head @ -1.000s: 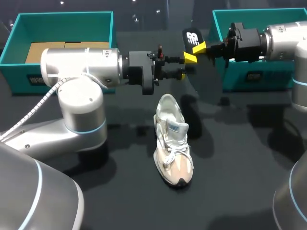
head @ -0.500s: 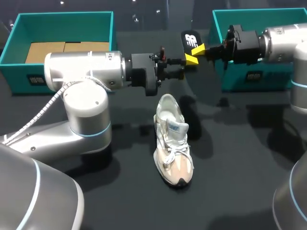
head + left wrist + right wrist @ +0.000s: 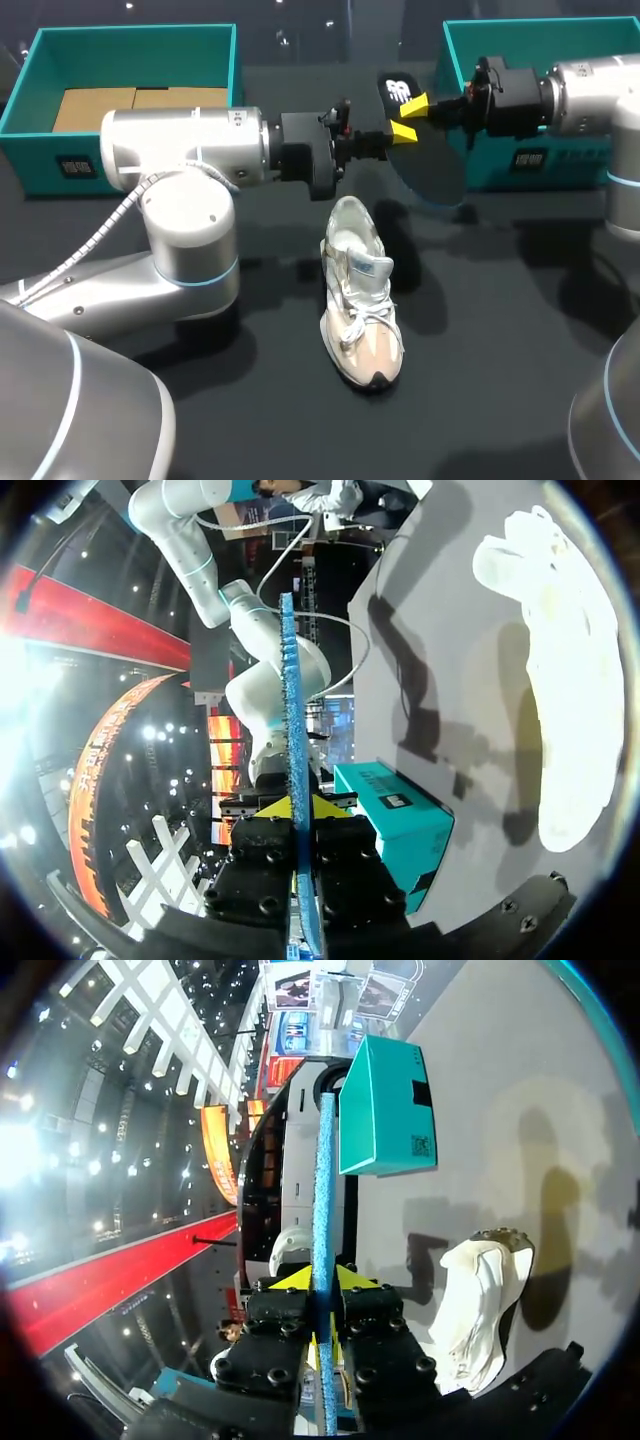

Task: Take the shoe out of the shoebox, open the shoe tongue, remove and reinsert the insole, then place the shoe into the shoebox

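Starting at ten o'clock on the black worktop (image 3: pixel 270 420), we find the left teal cardboard shoebox (image 3: pixel 30 150) open, with only flat brown card (image 3: pixel 100 105) showing inside it. Our silver left arm (image 3: pixel 180 150) comes in from nine o'clock toward the middle. In the left wrist view its jaws are closed on the dark foam insole with the blue rim (image 3: pixel 432 160), which stands edge-on between the yellow tips.

At the centre lies the white and beige lace-up sneaker (image 3: pixel 362 300), upright on its sole, toe toward six o'clock and heel toward twelve. It is out of any box, so we judge the first step done. Its tongue looks lifted clear of the mouth, and the insole is plainly out, so those steps seem done too.

The insole hangs in the air at about one o'clock from the sneaker, well above the worktop and apart from the shoe. Our right arm (image 3: pixel 590 90) enters from two o'clock. In the right wrist view its jaws also grip the insole by its edge, so both arms hold it at once, which we take for a hand-over or a re-grip.

At two o'clock stands the right teal shoebox (image 3: pixel 560 160), its inside mostly hidden from us.

Left to do, as we judge it: slide the insole back into the sneaker, then put the sneaker in a shoebox.
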Motion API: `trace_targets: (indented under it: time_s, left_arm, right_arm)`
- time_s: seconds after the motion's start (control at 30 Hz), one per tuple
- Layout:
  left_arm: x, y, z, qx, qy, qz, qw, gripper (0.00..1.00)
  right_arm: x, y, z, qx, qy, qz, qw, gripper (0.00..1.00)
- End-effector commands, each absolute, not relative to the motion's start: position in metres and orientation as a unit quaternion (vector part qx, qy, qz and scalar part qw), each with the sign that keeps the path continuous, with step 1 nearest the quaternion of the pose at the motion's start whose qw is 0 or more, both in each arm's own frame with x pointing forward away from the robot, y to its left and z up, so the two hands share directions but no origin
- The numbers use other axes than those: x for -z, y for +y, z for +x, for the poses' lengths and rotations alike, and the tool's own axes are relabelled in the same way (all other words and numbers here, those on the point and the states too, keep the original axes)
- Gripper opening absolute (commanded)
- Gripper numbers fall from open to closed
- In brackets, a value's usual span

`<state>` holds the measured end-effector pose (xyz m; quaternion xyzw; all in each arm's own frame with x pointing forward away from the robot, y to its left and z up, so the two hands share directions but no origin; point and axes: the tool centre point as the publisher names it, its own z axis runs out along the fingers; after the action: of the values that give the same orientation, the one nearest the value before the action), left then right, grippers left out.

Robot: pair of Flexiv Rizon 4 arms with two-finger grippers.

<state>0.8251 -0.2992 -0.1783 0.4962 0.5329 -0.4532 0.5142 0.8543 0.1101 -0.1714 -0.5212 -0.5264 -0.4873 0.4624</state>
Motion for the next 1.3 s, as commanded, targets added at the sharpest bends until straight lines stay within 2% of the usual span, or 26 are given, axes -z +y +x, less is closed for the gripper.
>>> trace_targets:
  time_s: [0.03,0.5,0.6,0.7,1.3]
  left_arm:
    - [0.175,-0.285,0.819,0.448,0.544,0.497,0.507,0.00]
    - [0.166,-0.232,0.793,0.475,0.612,0.435,0.458,0.00]
    - [0.162,-0.228,0.787,0.527,0.647,0.364,0.413,0.00]
    - [0.158,-0.222,0.788,0.616,0.682,0.234,0.318,0.00]
    - [0.158,-0.223,0.789,0.618,0.691,0.213,0.308,0.00]
  right_arm:
    - [0.168,0.098,0.845,0.494,-0.523,-0.527,0.453,1.00]
    - [0.163,0.056,0.823,0.523,-0.520,-0.512,0.441,1.00]
    - [0.163,0.056,0.823,0.523,-0.520,-0.512,0.441,1.00]
    - [0.163,0.056,0.823,0.523,-0.520,-0.512,0.441,1.00]
    - [0.163,0.056,0.823,0.523,-0.520,-0.512,0.441,1.00]
